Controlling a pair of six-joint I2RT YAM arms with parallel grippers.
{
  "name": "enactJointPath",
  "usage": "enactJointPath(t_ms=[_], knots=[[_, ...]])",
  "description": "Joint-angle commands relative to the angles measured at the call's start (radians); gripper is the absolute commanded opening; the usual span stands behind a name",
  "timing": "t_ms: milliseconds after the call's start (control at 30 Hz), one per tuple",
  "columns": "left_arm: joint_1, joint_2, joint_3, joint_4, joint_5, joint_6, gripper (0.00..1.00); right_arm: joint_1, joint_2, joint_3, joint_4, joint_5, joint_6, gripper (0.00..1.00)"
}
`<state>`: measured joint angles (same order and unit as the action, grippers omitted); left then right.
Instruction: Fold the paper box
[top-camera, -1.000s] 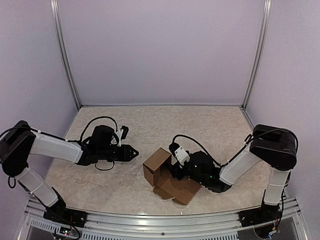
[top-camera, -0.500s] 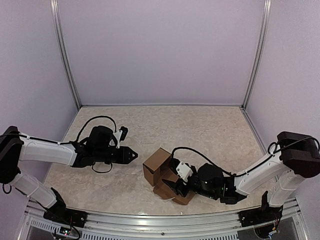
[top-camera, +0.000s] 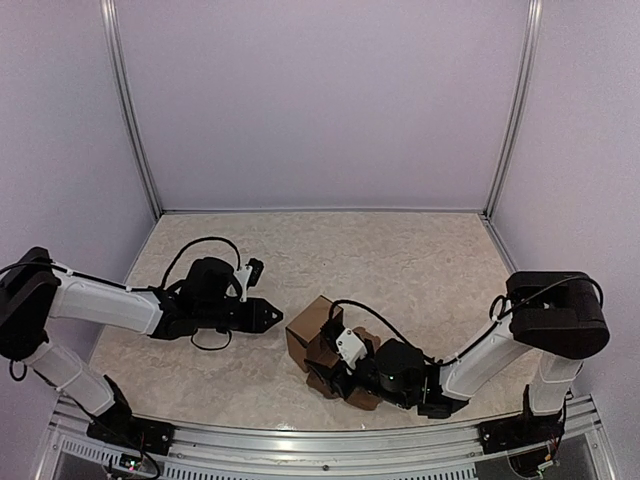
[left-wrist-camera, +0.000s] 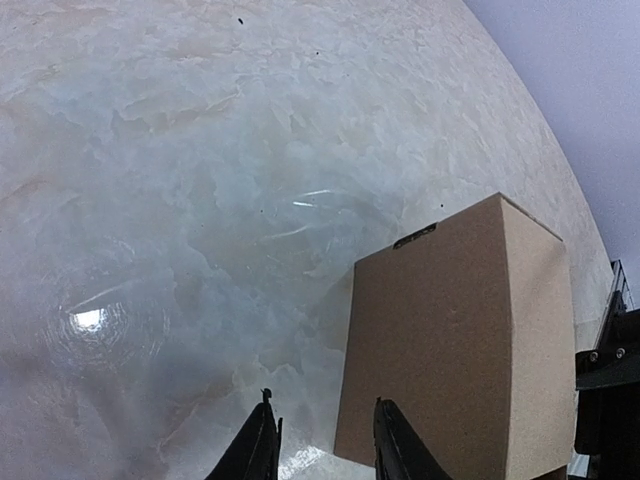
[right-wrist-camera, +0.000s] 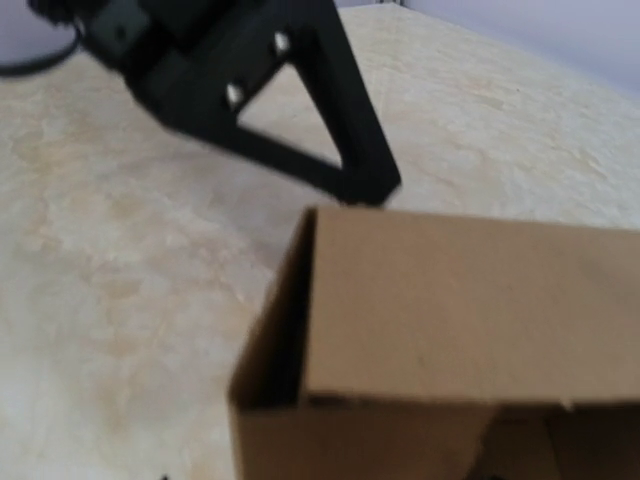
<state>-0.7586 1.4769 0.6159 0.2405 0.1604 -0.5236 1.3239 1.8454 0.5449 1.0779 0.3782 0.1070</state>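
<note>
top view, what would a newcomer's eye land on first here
The brown paper box, half folded, sits front and middle on the table, loose flaps lying toward the arms. The left arm's black fingers point at its left side from close by, while the right arm crouches low over the near flaps.

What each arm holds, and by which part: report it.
Left gripper: nothing. Right gripper: against lower flaps of the paper box; hold cannot be told.

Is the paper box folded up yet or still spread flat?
Partly folded: the paper box has walls standing, but flaps lie spread on the table.
</note>
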Motion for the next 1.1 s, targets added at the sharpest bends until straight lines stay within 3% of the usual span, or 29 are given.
enactJointPath(t_ms=[0,1067], knots=[[-0.004,0.039,0.000,0.051,0.018,-0.009,0.32,0.011,0.049,0.058,0.055,0.014,0.017,0.63],[-0.052,0.109,0.027,0.112,0.056,-0.039,0.32,0.040,0.200,0.155,0.108,0.093,0.068,0.58]])
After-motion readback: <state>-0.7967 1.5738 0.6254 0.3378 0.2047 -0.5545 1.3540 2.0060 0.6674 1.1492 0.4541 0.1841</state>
